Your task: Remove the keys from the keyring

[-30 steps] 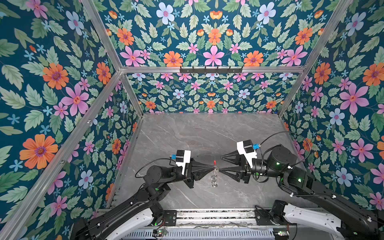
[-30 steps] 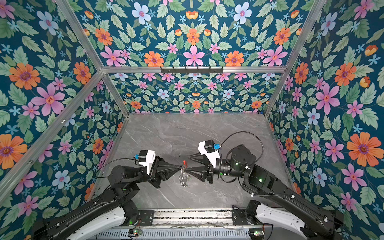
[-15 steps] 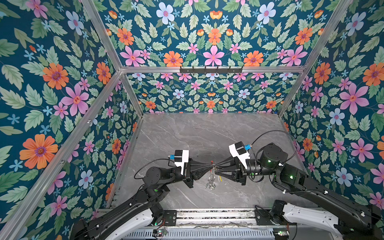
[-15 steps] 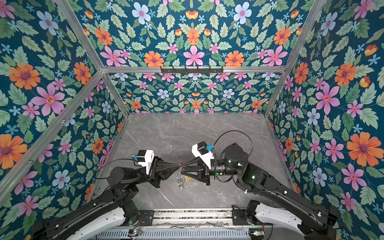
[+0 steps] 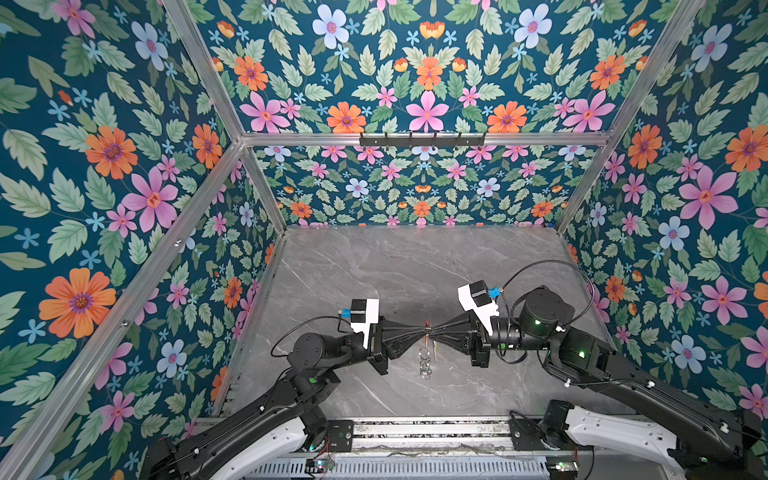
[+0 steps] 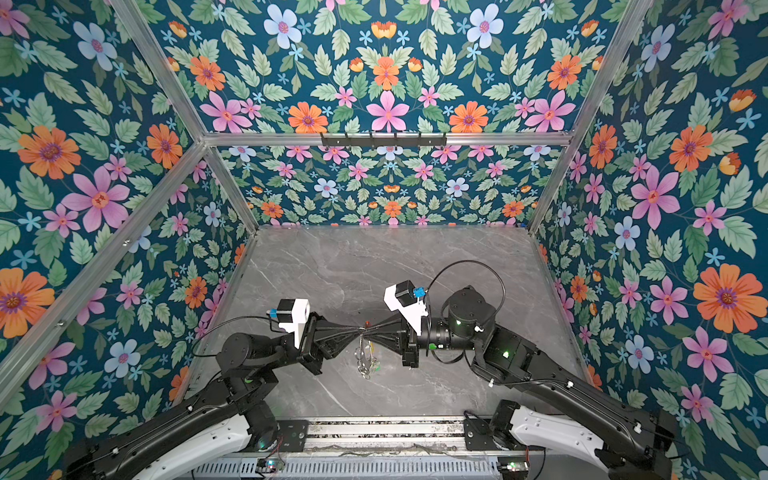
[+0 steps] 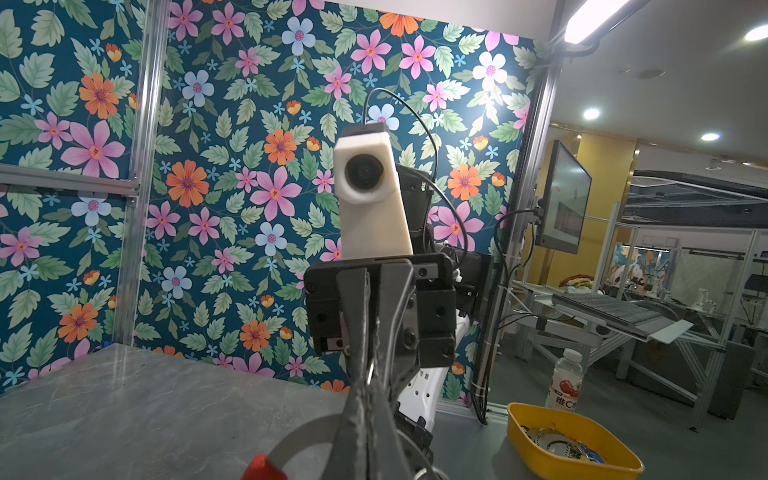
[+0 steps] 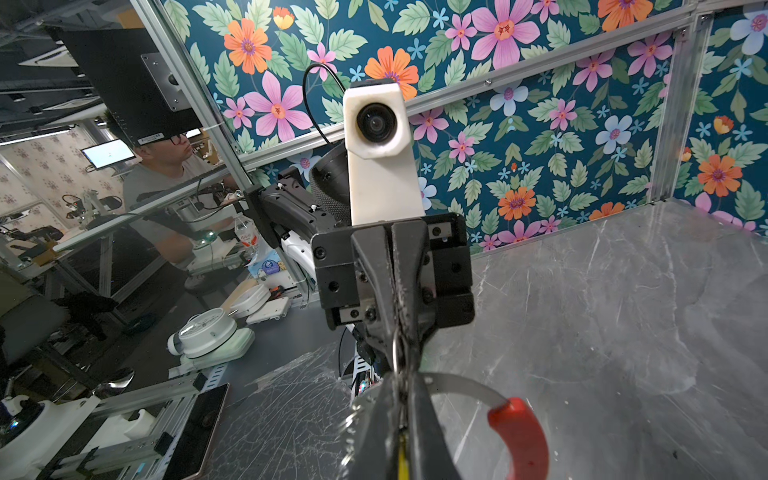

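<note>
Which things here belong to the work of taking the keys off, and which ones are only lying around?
For the job: keyring, keys, left tool, right tool.

Just lying about: yellow tray, bottle, monitor, hook rail.

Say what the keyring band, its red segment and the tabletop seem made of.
Keyring band: thin metal, likely steel; grey, satin sheen.
Red segment: probably plastic or rubber sleeve; glossy, rounded.
Tabletop: marble-look slab, grey with white veins, reflective; stone or laminate unclear.
</note>
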Robot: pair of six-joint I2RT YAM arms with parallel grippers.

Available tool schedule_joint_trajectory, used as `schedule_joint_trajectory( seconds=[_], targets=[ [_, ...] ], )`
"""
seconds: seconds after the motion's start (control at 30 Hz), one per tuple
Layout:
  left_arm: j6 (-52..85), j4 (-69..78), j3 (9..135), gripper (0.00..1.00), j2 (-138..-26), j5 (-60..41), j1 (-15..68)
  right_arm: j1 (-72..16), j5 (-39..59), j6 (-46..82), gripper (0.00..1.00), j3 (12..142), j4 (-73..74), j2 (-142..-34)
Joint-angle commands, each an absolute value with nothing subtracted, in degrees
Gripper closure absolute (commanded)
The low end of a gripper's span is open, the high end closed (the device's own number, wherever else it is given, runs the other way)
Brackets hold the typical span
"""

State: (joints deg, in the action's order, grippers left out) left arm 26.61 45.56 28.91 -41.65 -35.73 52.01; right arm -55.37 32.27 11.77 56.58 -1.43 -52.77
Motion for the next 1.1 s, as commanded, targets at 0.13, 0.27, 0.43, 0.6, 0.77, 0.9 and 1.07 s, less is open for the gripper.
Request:
schedule_joint_trajectory(
  seconds=[0.13, 0.27, 0.43, 0.6, 0.77, 0.9, 1.07],
  targets=[
    [27.1, 42.8, 30.4, 0.85, -41.3, -33.8, 52.0, -54.2, 30.8, 11.6, 1.00, 57.8, -5.7, -52.3],
    [26.6, 34.1, 32.4, 0.61, -39.7, -32.6, 51.9, -52.2, 30.7, 11.2, 1.00, 58.8, -12.3, -51.4],
    [22.8, 15.8, 39.1, 0.55, -40.6, -32.9, 51.9, -51.1, 30.6, 8.8, 1.00, 62.5, -23.5, -52.4],
    [19.1, 2.8, 46.0, 0.58, -45.0, -37.2, 51.9, -50.9, 31.3, 5.9, 1.00, 65.6, -31.5, -54.7],
    [17.0, -1.7, 50.2, 0.59, -47.8, -41.4, 51.9, -50.1, 34.5, 3.6, 1.00, 67.7, -34.9, -56.8],
    [16.2, -4.4, 52.5, 0.61, -50.6, -43.2, 51.8, -50.0, 34.9, 3.0, 1.00, 68.7, -35.5, -57.9],
    [15.4, -6.3, 53.6, 0.62, -51.8, -43.5, 51.6, -49.8, 35.4, 2.3, 1.00, 69.3, -36.3, -57.8]
  ],
)
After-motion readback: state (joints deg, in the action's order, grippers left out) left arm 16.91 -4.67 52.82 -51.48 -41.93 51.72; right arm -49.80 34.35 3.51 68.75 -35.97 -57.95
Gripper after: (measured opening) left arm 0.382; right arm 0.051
